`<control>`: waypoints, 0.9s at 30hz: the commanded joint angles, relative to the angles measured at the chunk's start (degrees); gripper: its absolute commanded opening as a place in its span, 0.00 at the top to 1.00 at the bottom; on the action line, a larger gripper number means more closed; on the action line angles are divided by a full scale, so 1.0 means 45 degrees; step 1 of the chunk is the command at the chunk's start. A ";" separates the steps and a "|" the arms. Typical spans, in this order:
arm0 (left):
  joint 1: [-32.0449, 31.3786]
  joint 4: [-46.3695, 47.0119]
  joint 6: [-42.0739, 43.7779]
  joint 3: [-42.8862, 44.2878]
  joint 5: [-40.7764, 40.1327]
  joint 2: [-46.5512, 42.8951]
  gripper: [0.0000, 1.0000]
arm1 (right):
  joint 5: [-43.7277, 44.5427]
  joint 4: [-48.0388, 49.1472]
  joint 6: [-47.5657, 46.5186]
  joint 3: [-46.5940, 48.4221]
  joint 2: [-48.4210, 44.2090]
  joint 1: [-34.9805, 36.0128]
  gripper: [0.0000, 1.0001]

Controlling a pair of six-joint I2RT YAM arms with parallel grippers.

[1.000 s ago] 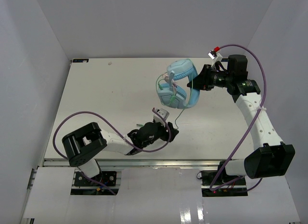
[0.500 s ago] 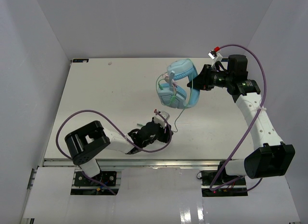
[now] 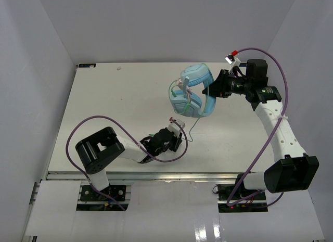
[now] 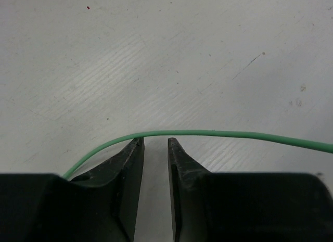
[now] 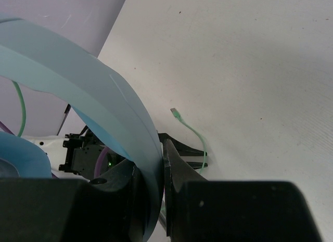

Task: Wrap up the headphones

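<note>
The left gripper [image 4: 155, 142] sits low over the table [image 3: 112, 104], its jaws drawn to a narrow slot with nothing in it. The thin green cable [image 4: 218, 132] crosses right at its fingertips, and bare surface spreads ahead and to its left while the table's near edge lies close behind. The right gripper [image 5: 157, 148] is clamped on the light blue headband [image 5: 99, 86] of the headphones [image 3: 191, 96], holding them above the table beyond and to the right of the left gripper. The plug [image 5: 174, 112] lies on open surface beside the left gripper.
</note>
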 commanded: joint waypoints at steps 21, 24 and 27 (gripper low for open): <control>0.0270 -0.0922 0.3334 -0.1643 0.1524 -0.3040 0.40 | -0.0827 0.0801 0.0501 0.0030 -0.0543 -0.0222 0.92; 0.0350 -0.0976 0.4266 -0.2215 0.1537 -0.3969 0.21 | -0.0815 0.0801 0.0476 0.0017 -0.0528 -0.0222 0.92; 0.0434 -0.0993 0.5391 -0.2333 0.1635 -0.3954 0.17 | -0.0783 0.0807 0.0443 0.0029 -0.0528 -0.0242 0.92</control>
